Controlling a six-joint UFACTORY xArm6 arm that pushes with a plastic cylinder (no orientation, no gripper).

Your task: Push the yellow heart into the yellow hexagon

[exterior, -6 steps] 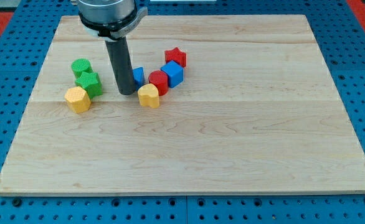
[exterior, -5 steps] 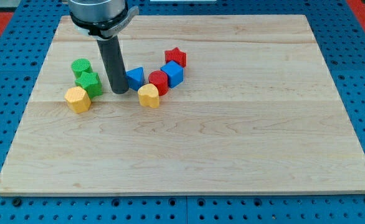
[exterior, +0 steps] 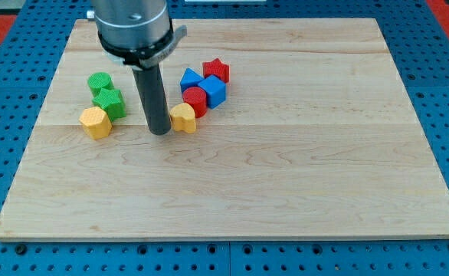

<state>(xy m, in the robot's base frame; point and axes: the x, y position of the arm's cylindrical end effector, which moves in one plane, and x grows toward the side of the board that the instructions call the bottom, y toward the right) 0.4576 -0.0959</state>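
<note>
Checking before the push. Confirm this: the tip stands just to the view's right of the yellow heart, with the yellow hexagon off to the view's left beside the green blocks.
One detail is wrong. In the camera view my tip stands just to the view's left of the yellow heart, between it and the yellow hexagon. The hexagon does lie off to the view's left, beside the green blocks.

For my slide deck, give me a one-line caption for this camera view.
Rod tip sits just left of the yellow heart, with the yellow hexagon further left.

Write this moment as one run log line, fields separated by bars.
my tip: left of yellow heart, seems touching | yellow hexagon: farther left, apart | push: wrong side
</note>
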